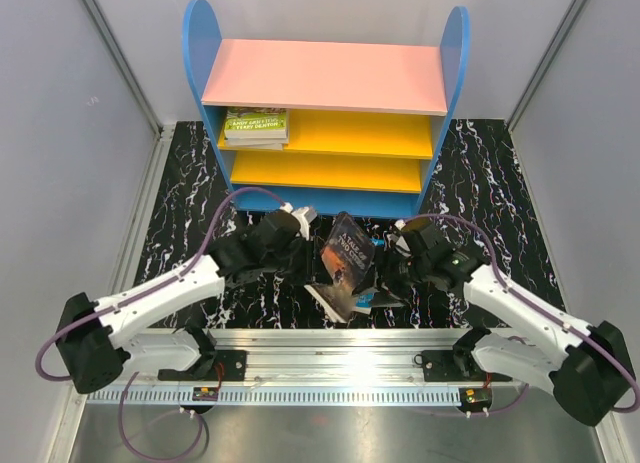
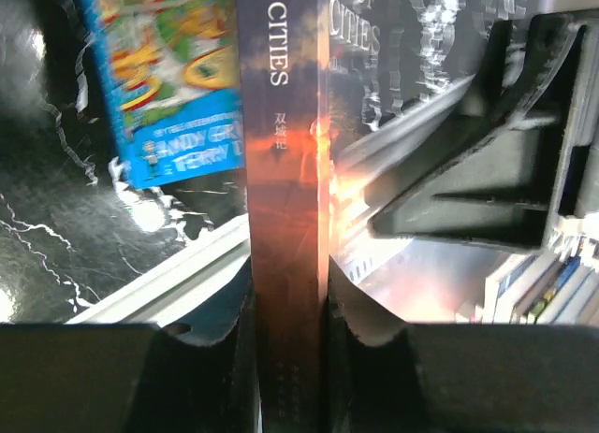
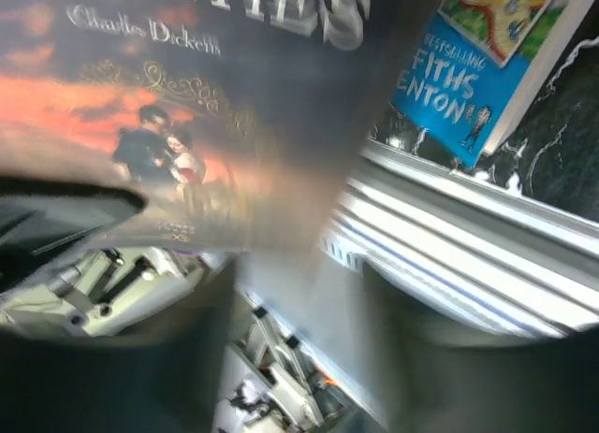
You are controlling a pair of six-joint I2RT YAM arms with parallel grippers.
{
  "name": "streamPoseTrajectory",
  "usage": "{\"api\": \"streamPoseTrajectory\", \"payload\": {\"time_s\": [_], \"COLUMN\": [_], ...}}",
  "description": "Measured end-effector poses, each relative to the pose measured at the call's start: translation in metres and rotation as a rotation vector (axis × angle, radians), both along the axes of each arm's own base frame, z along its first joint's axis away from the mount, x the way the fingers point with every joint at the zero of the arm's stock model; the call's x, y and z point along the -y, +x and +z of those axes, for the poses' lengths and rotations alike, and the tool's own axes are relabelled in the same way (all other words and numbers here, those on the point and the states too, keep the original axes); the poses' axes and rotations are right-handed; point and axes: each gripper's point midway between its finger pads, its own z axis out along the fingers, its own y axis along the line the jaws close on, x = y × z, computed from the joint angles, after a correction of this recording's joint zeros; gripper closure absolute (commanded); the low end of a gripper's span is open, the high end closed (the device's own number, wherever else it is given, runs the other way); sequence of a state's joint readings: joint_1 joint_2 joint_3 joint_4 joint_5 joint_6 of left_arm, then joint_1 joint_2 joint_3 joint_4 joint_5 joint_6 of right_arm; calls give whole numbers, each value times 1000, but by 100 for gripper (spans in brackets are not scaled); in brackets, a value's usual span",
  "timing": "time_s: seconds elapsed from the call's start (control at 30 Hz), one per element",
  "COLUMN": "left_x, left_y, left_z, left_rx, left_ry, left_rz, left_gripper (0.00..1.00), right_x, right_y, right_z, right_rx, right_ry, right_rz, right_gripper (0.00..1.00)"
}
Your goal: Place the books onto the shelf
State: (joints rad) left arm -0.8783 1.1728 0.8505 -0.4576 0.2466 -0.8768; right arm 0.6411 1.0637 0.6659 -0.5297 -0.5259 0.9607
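A dark "A Tale of Two Cities" book [image 1: 347,258] stands upright over the black marbled mat, between my two arms. My left gripper [image 1: 308,247] [image 2: 288,311] is shut on its spine [image 2: 285,265], one finger on each side. My right gripper [image 1: 386,269] [image 3: 299,293] is open just beside the book's front cover [image 3: 187,106], with the metal rail showing between its blurred fingers. A blue Treehouse book [image 1: 345,301] [image 2: 168,78] [image 3: 487,59] lies flat on the mat beneath. A yellow-green book [image 1: 256,125] lies on the upper yellow board of the shelf [image 1: 325,78].
The shelf stands at the back of the mat [image 1: 190,203], its lower yellow board [image 1: 320,171] bare. An aluminium rail [image 1: 330,338] runs along the near edge by the arm bases. Grey walls [image 1: 60,133] close in both sides.
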Motion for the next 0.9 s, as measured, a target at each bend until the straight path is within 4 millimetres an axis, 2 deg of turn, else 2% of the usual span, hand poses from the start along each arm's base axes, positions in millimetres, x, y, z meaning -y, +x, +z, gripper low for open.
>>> {"api": "streamPoseTrajectory", "payload": {"time_s": [0.07,0.2,0.3,0.43,0.5,0.57,0.63,0.73,0.9], "left_x": [-1,-21,-34,-51,-60,-70,-80,-94,-106], "left_y": [2,13,24,35,37,39,45,65,119], "left_z": [22,82,150,252,293,323,346,365,391], "left_rx": [58,209,377,646,762,865,973,1122,1349], "left_ry": [10,56,16,-96,-144,-171,-173,-116,82], "left_rz": [-23,1,34,85,109,139,180,263,467], "left_gripper": [100,100,100,100,100,100,100,100,100], "right_x": [1,6,12,21,26,30,35,42,54], "right_y": [-2,-3,-6,-16,-20,-24,-29,-35,-44], "right_z": [14,51,69,71,68,67,67,65,57], "right_rx": [41,142,192,188,176,170,166,159,126], "right_ry": [11,40,52,36,18,6,-4,-25,-76], "right_rz": [19,36,31,25,19,15,11,2,-6], "right_gripper": [9,5,5,6,6,6,6,7,7]}}
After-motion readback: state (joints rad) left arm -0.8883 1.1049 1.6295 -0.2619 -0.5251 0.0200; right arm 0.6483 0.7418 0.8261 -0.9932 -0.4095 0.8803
